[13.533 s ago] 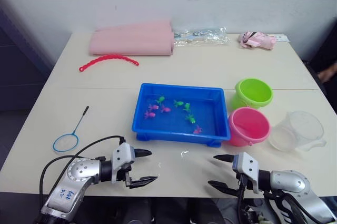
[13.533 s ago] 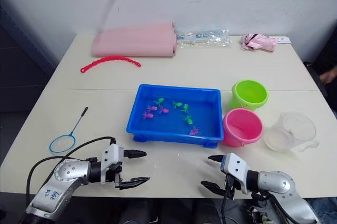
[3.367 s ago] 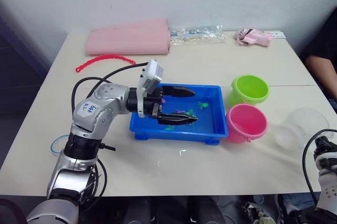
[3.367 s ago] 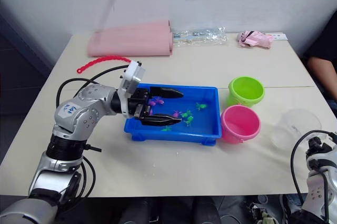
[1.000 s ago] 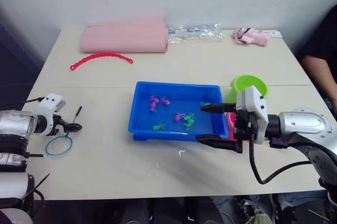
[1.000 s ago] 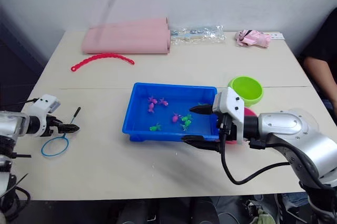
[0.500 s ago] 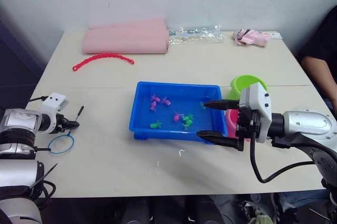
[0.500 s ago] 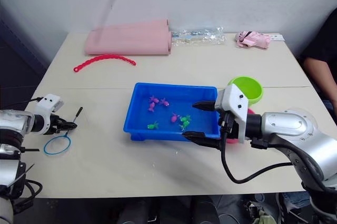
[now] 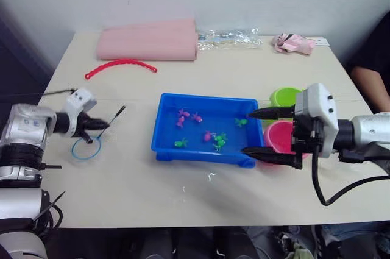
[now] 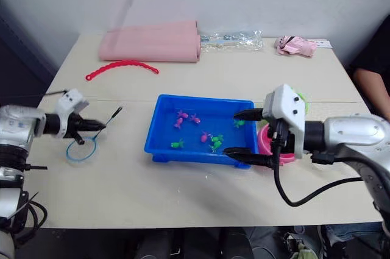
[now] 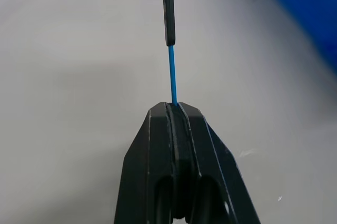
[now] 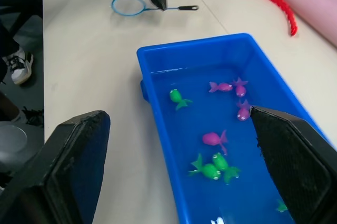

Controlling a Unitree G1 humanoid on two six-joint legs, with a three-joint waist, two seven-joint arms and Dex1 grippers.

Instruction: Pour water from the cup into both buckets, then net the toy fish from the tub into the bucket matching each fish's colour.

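At centre left, the left gripper (image 9: 100, 124) pinches the net (image 9: 86, 147) by its thin handle, hoop near the table's (image 9: 152, 192) left edge. The right gripper (image 9: 259, 131), fingers spread wide, hovers at the blue tub's (image 9: 183, 155) right rim, before the pink bucket (image 9: 281, 137) and green bucket (image 9: 281, 96); toy fish (image 9: 211, 139) float inside.

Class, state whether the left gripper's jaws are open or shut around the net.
Shut: the left gripper has its jaws pressed together on the net's thin handle.

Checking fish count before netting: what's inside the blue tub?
The tub holds pink and green toy fish in water. The right gripper covers its corner nearest the pink bucket.
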